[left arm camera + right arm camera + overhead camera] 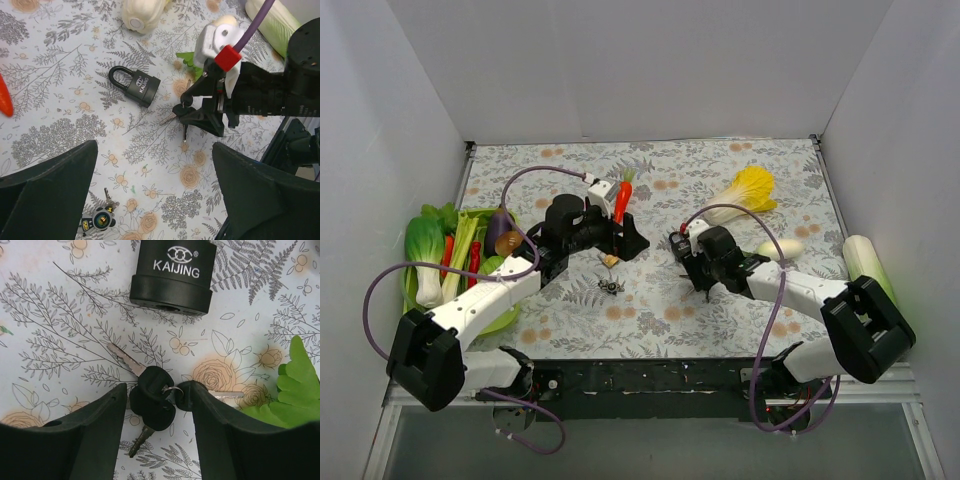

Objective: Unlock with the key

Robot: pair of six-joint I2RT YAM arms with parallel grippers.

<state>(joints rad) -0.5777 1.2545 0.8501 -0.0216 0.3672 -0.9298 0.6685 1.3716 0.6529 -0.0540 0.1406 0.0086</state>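
A black KAIJING padlock (135, 86) lies flat on the floral cloth; its body also shows at the top of the right wrist view (172, 272). A bunch of three black-headed keys (157, 397) on a ring lies just below it, and it also shows in the left wrist view (180, 114). My right gripper (157, 400) is open and lowered over the bunch, one finger on each side, with the right finger against one key head. It also shows in the top view (698, 268). My left gripper (155, 200) is open and empty, hovering above the cloth to the left (628, 243).
A second small key bunch with a round tag (100, 220) (611, 287) lies under my left gripper. A carrot (622, 200), a napa cabbage (750, 190), a green plate (505, 318) of vegetables at the left, and pale vegetables (865, 262) at the right surround the middle. A green leaf (300, 385) lies right of the keys.
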